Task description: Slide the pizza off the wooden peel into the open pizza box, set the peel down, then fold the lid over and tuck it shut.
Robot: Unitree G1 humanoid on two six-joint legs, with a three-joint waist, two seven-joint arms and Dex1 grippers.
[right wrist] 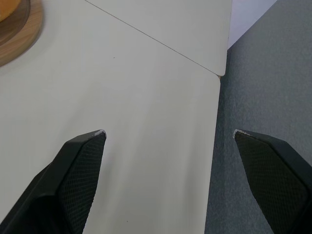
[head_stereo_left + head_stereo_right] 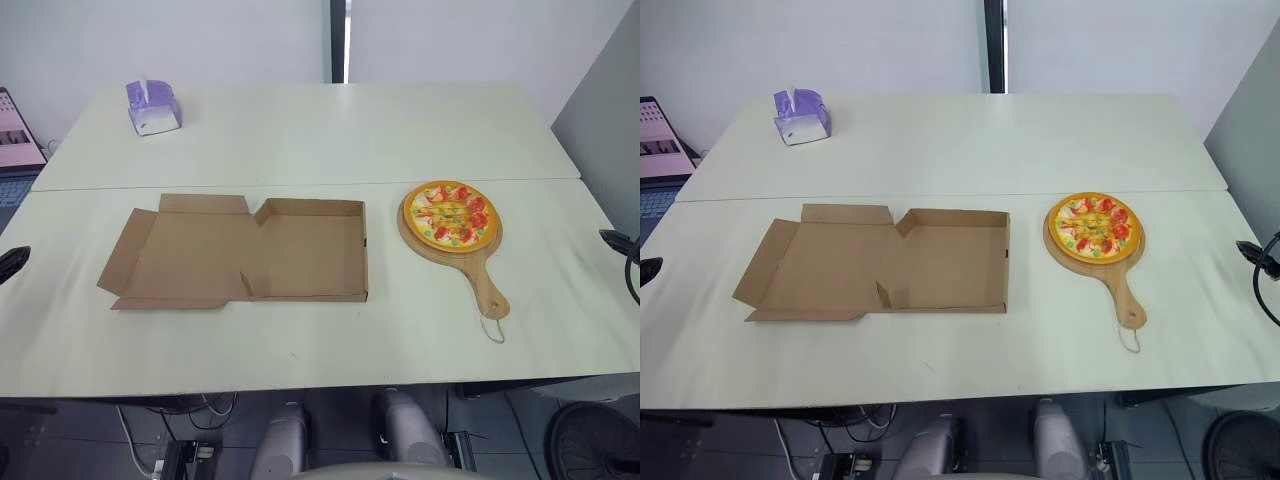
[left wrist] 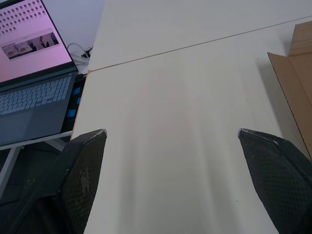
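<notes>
A toy pizza [image 2: 452, 215] lies on the round head of a wooden peel [image 2: 487, 285], whose handle points toward the table's front edge at the right. The open cardboard pizza box [image 2: 310, 250] lies flat in the middle, its lid [image 2: 185, 255] spread to the left. My left gripper [image 3: 170, 139] hovers open over the table's left edge, well left of the lid. My right gripper [image 1: 168, 136] is open over the table's right edge, right of the peel, whose rim [image 1: 17, 36] shows in the right wrist view. Neither holds anything.
A purple tissue box [image 2: 152, 107] stands at the far left of the table. A laptop [image 3: 29, 73] sits on a lower stand off the left side. A seam [image 2: 300, 185] divides the two tabletops. A grey partition [image 1: 263, 73] flanks the right edge.
</notes>
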